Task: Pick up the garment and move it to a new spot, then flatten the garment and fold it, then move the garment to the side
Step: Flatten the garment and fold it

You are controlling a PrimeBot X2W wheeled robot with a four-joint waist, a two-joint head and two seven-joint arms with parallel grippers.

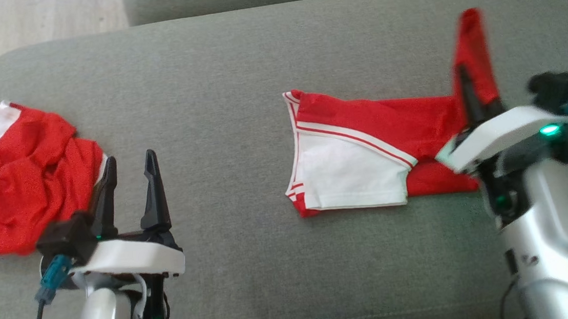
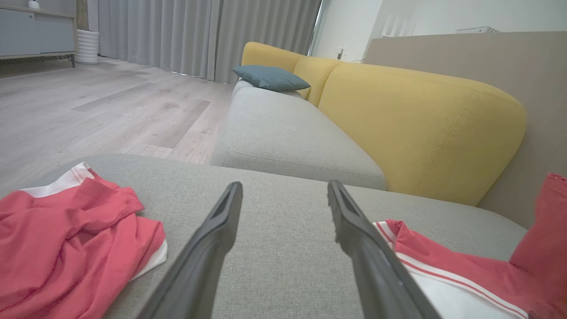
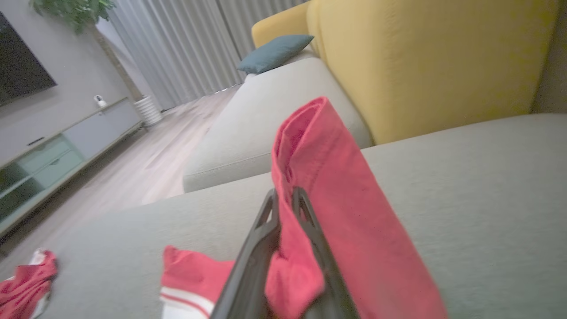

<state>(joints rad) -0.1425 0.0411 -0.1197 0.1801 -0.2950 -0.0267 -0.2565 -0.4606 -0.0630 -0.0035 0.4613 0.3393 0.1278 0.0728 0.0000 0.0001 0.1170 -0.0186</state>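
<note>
Garment (image 1: 393, 119), red with white panel, one end lifted in pinched right gripper (image 3: 285, 197); left gripper (image 1: 129, 158) spread.

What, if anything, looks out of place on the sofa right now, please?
One red garment lies crumpled in a heap at the left end of the sofa. The other garment lies mostly flat, but its right end sticks up, pinched by the right gripper, jaws shut.
</note>
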